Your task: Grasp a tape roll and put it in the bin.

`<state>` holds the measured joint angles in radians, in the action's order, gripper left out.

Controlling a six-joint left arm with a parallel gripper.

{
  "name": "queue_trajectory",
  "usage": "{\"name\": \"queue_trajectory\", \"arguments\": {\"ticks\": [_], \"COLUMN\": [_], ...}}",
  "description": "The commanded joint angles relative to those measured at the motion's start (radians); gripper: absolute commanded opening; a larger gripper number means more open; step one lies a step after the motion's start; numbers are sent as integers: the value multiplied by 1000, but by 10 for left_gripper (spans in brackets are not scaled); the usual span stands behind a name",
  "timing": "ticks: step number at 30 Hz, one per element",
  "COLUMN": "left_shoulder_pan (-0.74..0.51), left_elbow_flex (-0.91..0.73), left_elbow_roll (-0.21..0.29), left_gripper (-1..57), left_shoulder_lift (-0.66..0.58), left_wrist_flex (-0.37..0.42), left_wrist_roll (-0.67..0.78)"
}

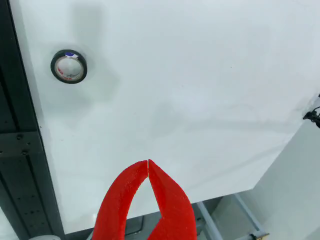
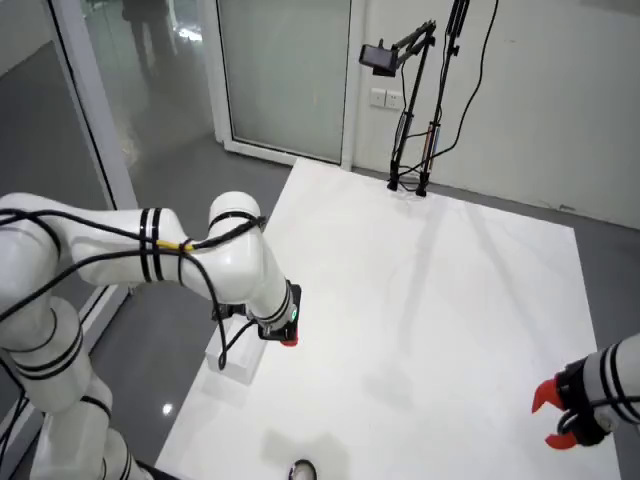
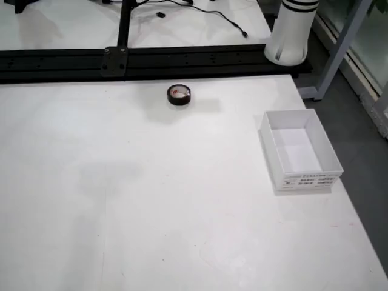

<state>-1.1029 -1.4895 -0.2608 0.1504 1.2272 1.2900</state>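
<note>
A black tape roll (image 1: 69, 66) with a white and red core lies flat on the white table (image 1: 200, 90), near the black rail. It also shows in the front view (image 3: 179, 95) and at the bottom edge of the overhead view (image 2: 302, 468). My red gripper (image 1: 148, 162) is shut and empty, with its fingertips touching. It hangs high above the table, far from the roll. In the overhead view my gripper (image 2: 545, 415) is at the table's lower right edge. The white bin (image 3: 303, 180) is open and empty at the opposite side of the table.
A second white arm (image 2: 230, 260) reaches over the bin (image 2: 235, 365) in the overhead view. A black rail (image 3: 182, 57) runs along the table edge behind the roll. A camera stand (image 2: 410, 180) stands at the far edge.
</note>
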Motion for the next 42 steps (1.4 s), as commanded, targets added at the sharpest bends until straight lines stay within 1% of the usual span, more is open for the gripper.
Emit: {"name": "queue_trajectory", "arguments": {"ticks": [1,28,32,36,37,40,42], "left_shoulder_pan": [8,23,18,6,1,-14,-23], "left_elbow_flex": [0,2,2,2,2,3,3], "left_elbow_roll": [0,-2,0,2,2,2,3], "left_gripper": [-4,-5,-5,-4,5,80,112], "left_shoulder_lift": [0,5,40,101,115,153,172], "left_wrist_flex": [8,8,6,6,6,6,6], "left_wrist_roll": [-2,-2,11,55,64,80,86]}}
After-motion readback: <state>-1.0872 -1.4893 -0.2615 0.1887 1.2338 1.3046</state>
